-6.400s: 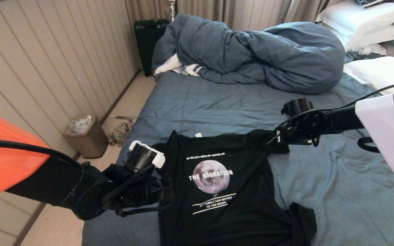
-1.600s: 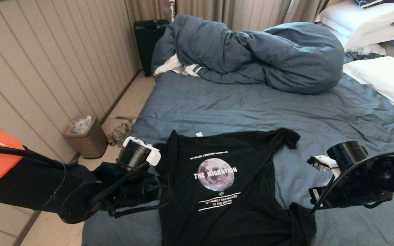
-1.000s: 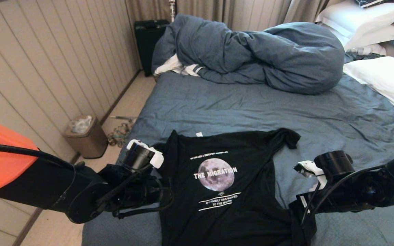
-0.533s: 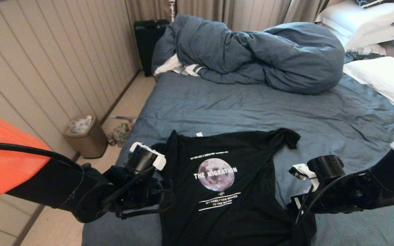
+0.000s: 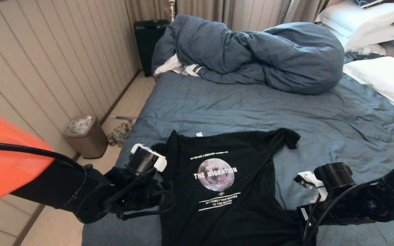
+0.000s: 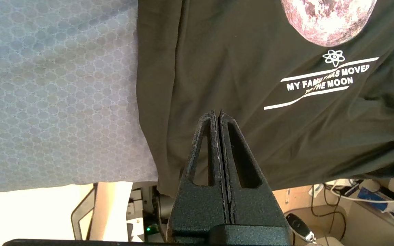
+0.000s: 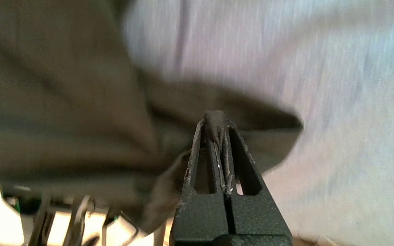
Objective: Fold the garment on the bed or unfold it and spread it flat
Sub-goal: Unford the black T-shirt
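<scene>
**Right pincer bites the hem corner at the near edge of the bed**

Here's the bed [image 5: 238,106], blue-grey sheet running wide, with the bunched duvet [image 5: 251,51] heaped at the far edge and white pillows [image 5: 381,75] toward the far right corner. Plenty of bare sheet lies between that heap and the work, and more to the right.

The garment [image 5: 224,198], a black T-shirt, lies print-up at the near edge, toward the near left corner. Its long axis runs from the near edge to the collar on the far side; one sleeve [image 5: 286,138] points off toward the right.

Now the key relation: the right gripper [image 7: 217,128] sits at the shirt's near right corner, jaws pinched on a fold of black cloth there, the body of the shirt lying to its left. The left gripper [image 6: 216,118] is closed on nothing, tips resting over the shirt's left side about halfway down, right by the bed's left edge.

The right arm has the hold, so, as I read it, any pull goes rightward or farward into open sheet; the left side offers little margin before the floor.
</scene>
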